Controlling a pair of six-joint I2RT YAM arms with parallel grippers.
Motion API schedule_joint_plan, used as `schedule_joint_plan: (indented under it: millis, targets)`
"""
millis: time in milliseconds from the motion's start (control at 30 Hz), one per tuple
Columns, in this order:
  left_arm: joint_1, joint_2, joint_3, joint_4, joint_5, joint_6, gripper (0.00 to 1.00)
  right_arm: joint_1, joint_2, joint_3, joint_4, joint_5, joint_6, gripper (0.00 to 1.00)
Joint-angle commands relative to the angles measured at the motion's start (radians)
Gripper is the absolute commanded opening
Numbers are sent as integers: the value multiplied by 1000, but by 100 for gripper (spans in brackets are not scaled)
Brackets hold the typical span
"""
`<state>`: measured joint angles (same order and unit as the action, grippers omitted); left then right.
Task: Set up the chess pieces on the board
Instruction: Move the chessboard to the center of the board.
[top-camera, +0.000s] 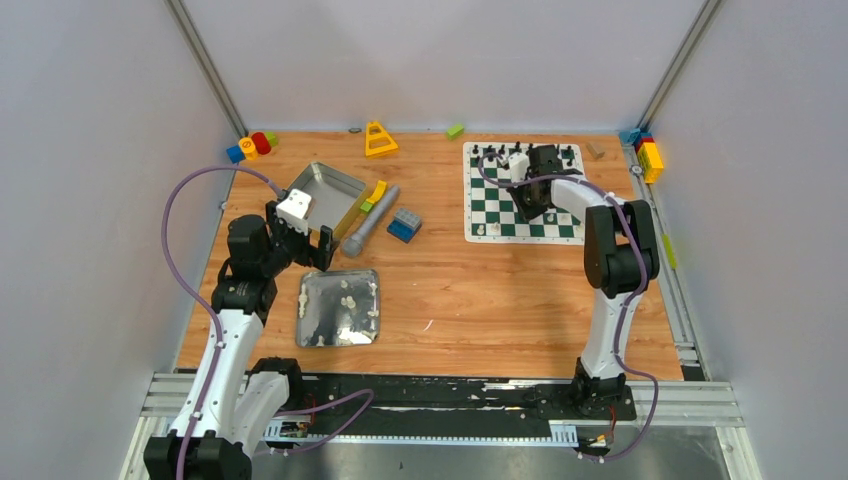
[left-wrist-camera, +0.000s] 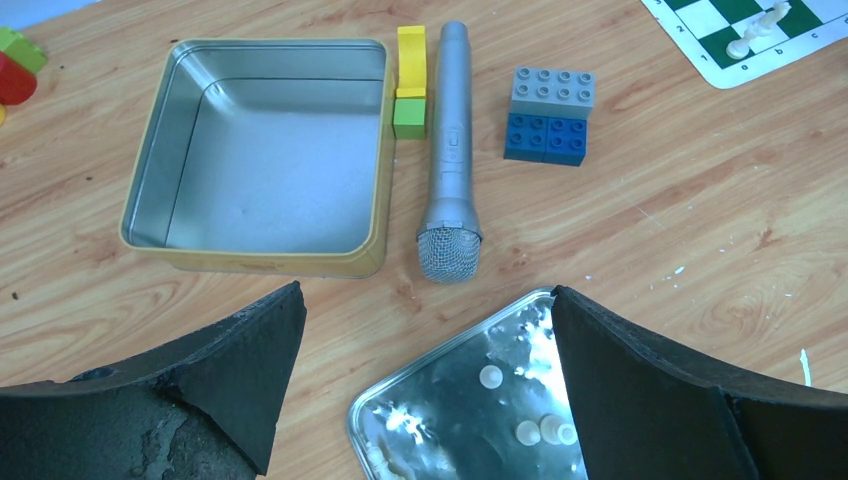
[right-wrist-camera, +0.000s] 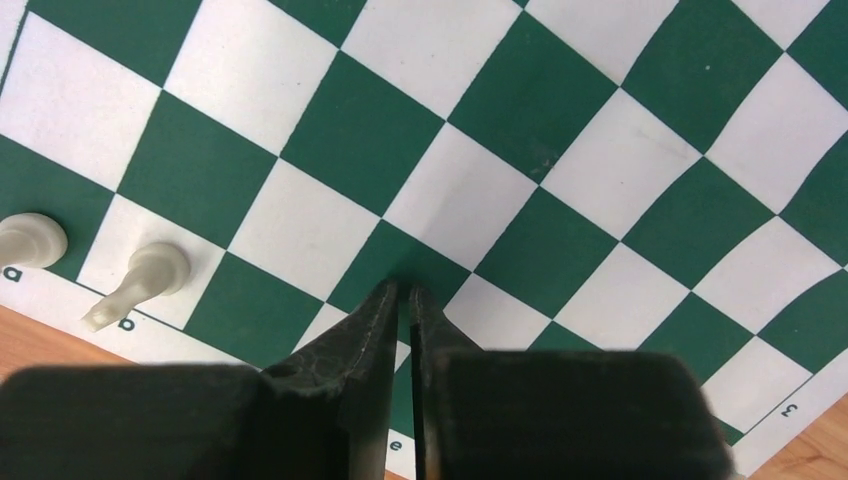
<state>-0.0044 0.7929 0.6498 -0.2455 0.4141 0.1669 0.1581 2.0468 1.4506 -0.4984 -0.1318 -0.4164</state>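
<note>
Chessmen (top-camera: 347, 300) in cream-white lie scattered on the flat silver tray (top-camera: 335, 322) toward the table's near-left corner. Left gripper (left-wrist-camera: 430, 400) hovers over that tray's far edge, fingers spread wide apart. Past it sits a square tin (left-wrist-camera: 250, 262). A grey toy microphone (left-wrist-camera: 450, 150) lies just beside the tin's right wall, then comes a grey-on-blue block stack (left-wrist-camera: 548, 115). Over to the right, the board (right-wrist-camera: 560, 120) lies toward the table's far-right corner. Right gripper (right-wrist-camera: 403, 300) is low over the board's near edge, fingers pressed together. Two white pieces (right-wrist-camera: 140, 280) sit at the board's near-left corner, and black pieces (top-camera: 530, 150) line its far edge.
</note>
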Motion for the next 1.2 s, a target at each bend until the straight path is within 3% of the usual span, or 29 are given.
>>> schedule_joint_plan:
  millis: [0,600,1167]
  targets:
    - [0,-8,47,14,16,18,100,-5,-33,-46,7,1,11,10]
    - [0,-12,44,14,20,22,100,14,-137,-263,16,-78,68,5]
    - [0,17,64,3,-15,29,100,182,-375,-533,-9,-132,133,7]
